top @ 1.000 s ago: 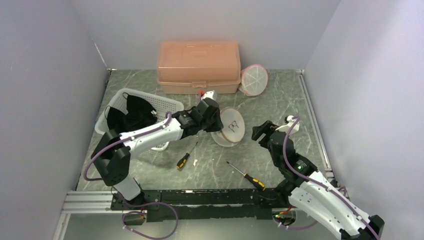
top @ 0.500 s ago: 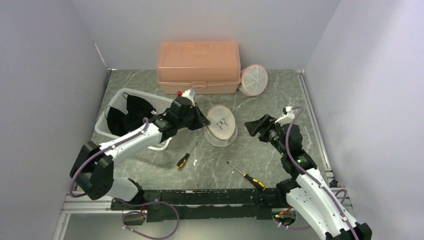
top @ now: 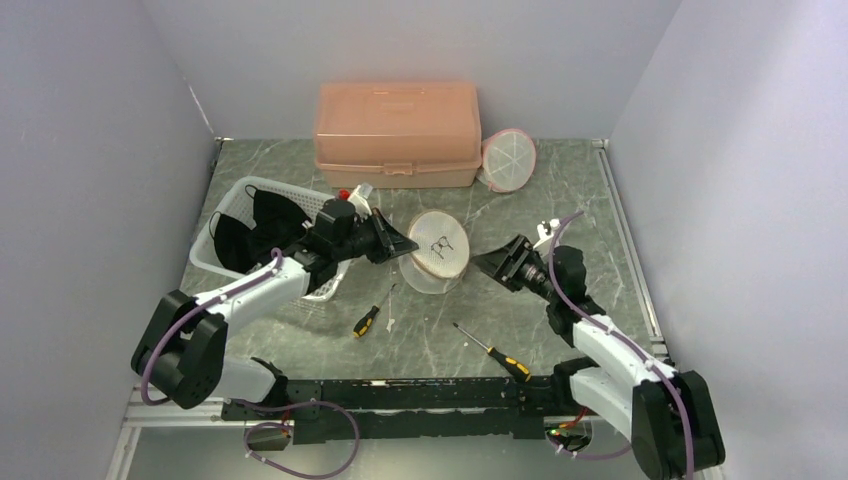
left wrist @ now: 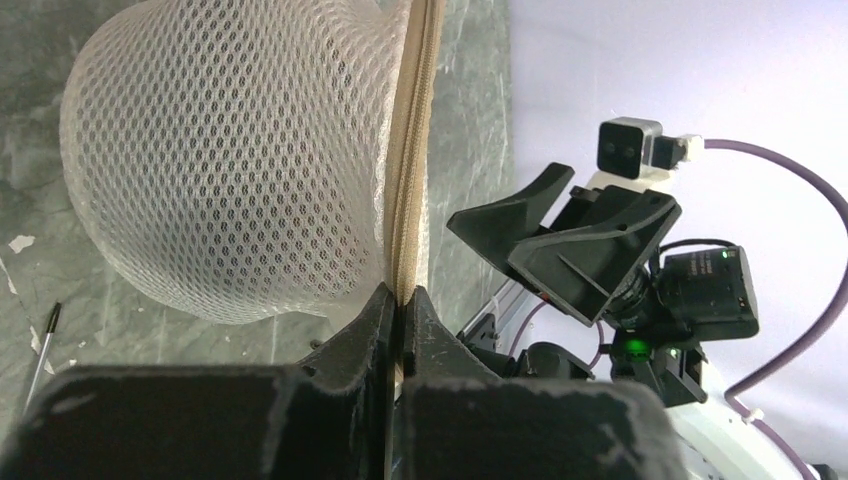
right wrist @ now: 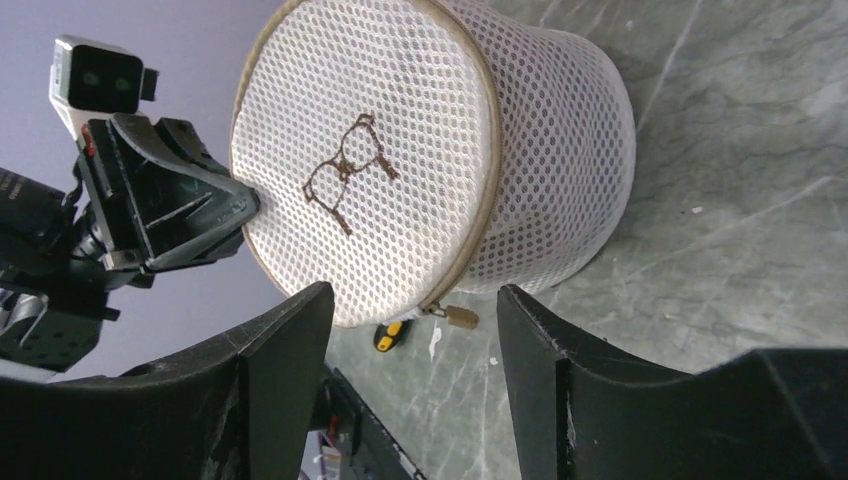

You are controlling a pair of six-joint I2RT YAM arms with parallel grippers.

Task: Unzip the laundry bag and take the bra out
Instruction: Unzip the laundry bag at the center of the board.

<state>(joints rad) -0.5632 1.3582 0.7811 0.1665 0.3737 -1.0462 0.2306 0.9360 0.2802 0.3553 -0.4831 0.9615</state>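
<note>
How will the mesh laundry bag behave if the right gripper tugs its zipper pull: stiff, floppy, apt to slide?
Probably semi-stiff: the laundry bag holds a round drum shape, though its mesh wall bulges softly. Likely light: the left gripper tilts it by pinching the zipper seam alone. The zipper pull dangles loose, so may swing away.

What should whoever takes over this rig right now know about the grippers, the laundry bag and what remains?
Left gripper: shut on the beige zipper rim of the round white mesh laundry bag, holding it tipped on its side mid-table.
Right gripper: open, facing the bag's embroidered face, touching nothing.
Small brass zipper pull: hangs at the bag's lower edge, in line with the gap between the right gripper's fingers.
Done: bag held by the left gripper. The zip looks closed.
Left: catch the pull with the right gripper, run the zip open, take out the bra, which is not visible.
</note>
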